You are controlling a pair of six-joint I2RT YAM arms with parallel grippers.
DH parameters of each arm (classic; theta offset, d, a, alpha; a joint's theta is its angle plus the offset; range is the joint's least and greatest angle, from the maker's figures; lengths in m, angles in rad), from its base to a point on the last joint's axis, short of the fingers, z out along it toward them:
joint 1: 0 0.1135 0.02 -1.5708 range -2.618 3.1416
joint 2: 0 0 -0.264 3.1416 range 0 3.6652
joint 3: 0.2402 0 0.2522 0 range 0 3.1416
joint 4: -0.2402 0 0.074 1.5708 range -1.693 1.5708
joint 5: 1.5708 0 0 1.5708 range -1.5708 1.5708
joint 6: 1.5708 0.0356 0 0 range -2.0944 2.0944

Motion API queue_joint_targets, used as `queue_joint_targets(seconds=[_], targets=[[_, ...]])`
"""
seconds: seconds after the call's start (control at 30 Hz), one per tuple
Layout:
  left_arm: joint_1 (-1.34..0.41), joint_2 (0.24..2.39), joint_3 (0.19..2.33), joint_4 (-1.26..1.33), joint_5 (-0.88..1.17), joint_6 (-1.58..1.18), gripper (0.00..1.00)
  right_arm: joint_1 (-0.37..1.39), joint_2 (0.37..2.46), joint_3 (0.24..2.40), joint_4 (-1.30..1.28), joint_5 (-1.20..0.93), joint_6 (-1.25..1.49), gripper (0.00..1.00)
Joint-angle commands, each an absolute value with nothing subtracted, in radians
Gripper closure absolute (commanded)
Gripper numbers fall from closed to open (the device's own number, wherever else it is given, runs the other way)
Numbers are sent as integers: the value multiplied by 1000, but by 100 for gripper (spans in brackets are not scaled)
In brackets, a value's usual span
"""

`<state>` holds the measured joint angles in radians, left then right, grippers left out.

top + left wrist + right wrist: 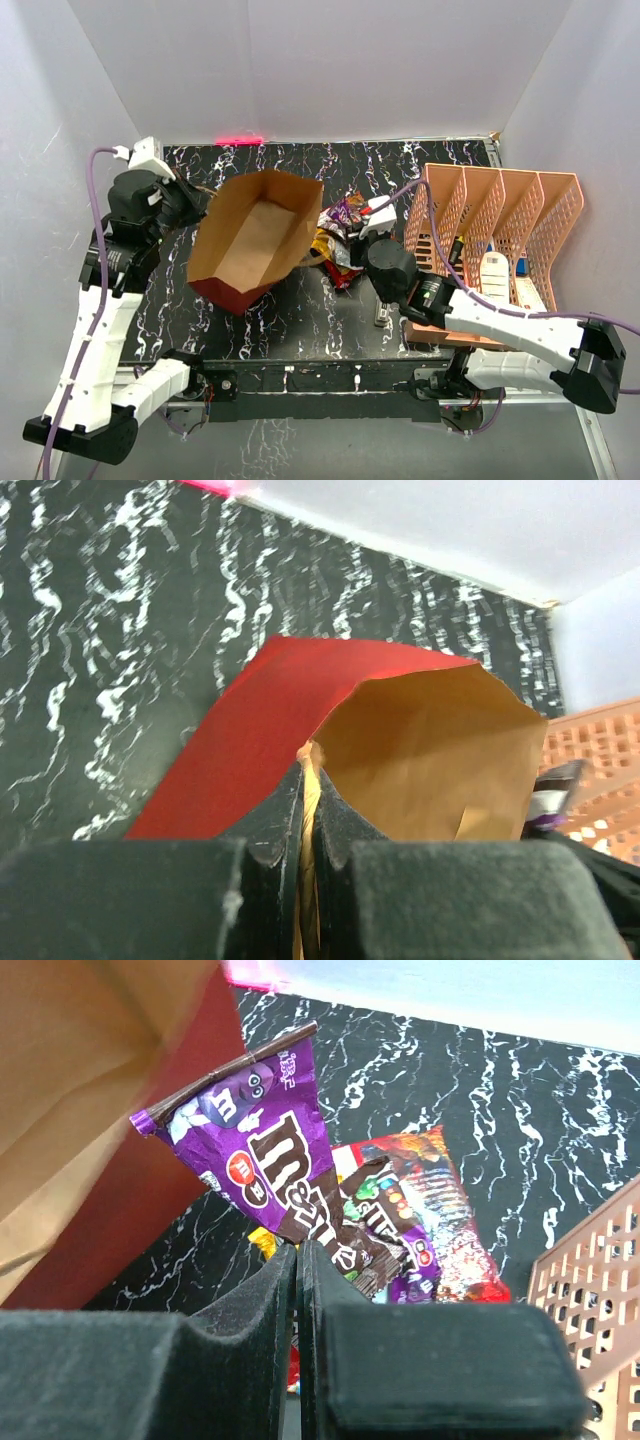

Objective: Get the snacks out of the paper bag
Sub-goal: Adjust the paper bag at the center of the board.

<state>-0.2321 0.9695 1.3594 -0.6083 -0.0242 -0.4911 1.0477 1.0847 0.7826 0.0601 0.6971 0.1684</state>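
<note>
The paper bag (255, 240) stands on the black marbled table, red outside, brown inside, its open mouth turned up; I see no packets inside it. My left gripper (193, 207) is shut on the bag's twisted paper handle, which shows as a tan strand pinched between the jaws in the left wrist view (309, 780). My right gripper (352, 237) is shut on the lower edge of a purple M&M's packet (265, 1135), held just right of the bag. More snacks (335, 250) lie in a pile under it: a brown-purple packet (400, 1215), a red one (455, 1230) and a yellow one (262, 1243).
A salmon-orange lattice file rack (500, 235) stands at the right and holds a white bottle (495, 275). A slim grey-and-white gadget (383, 312) lies by the right arm. White walls enclose the table on the left, back and right.
</note>
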Motion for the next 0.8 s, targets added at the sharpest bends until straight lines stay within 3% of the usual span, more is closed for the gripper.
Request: queue_joint_targets(seconds=[0.0, 0.4, 0.77], targets=[[-227, 932, 1285, -659, -186, -494, 100, 1010, 1064, 844, 2, 660, 209, 93], [-227, 938, 1298, -775, -471, -415, 98, 951, 1218, 974, -155, 710, 165, 93], [-227, 860, 1263, -803, -477, -388, 45, 864, 1379, 1141, -365, 620, 61, 93]])
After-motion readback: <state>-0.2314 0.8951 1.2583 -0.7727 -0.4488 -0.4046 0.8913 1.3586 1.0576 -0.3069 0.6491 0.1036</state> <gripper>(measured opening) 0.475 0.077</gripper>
